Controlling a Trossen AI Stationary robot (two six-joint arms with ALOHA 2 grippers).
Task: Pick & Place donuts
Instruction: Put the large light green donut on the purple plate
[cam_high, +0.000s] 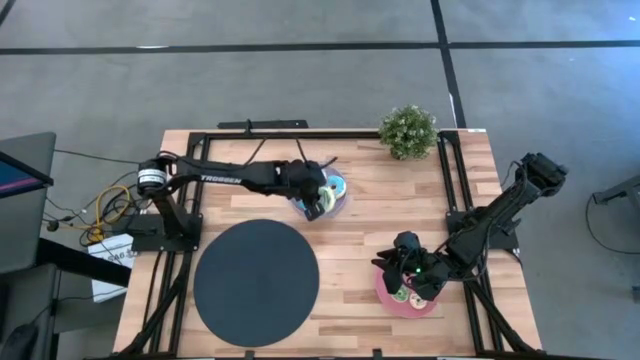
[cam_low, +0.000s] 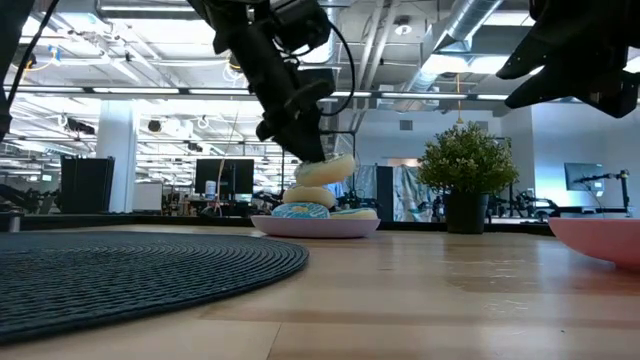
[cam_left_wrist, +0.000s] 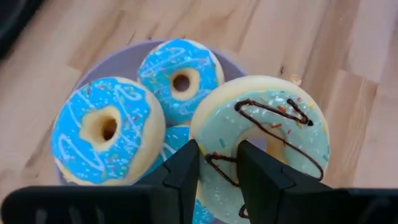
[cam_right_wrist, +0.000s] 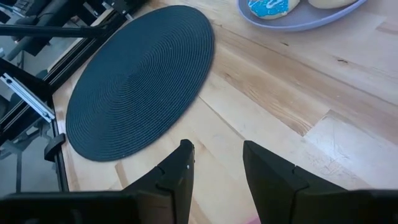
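We see blue-iced toy donuts (cam_left_wrist: 106, 127) on the round lavender plate (cam_high: 340, 203) at frame centre; left fingers (cam_left_wrist: 186, 171) clamp a mint-iced donut (cam_left_wrist: 264, 146) (chocolate drizzle); right fingers (cam_right_wrist: 273, 174) apart above the wooden counter (cam_right_wrist: 273, 93).

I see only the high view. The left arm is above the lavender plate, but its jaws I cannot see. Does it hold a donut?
Observer: Yes. The left gripper is shut on a mint-iced donut with chocolate drizzle, gripped through its rim.
Operator: Is that donut lifted or lying on the plate?
Observer: Lifted. In the low view it hangs tilted, just above the other donuts on the lavender plate.
Operator: Which donuts remain there?
Observer: The left wrist view shows at least two blue-iced donuts with white drizzle.
Operator: And the right gripper?
Observer: The right gripper has its jaws apart and holds nothing; its wrist camera faces the dark round mat.
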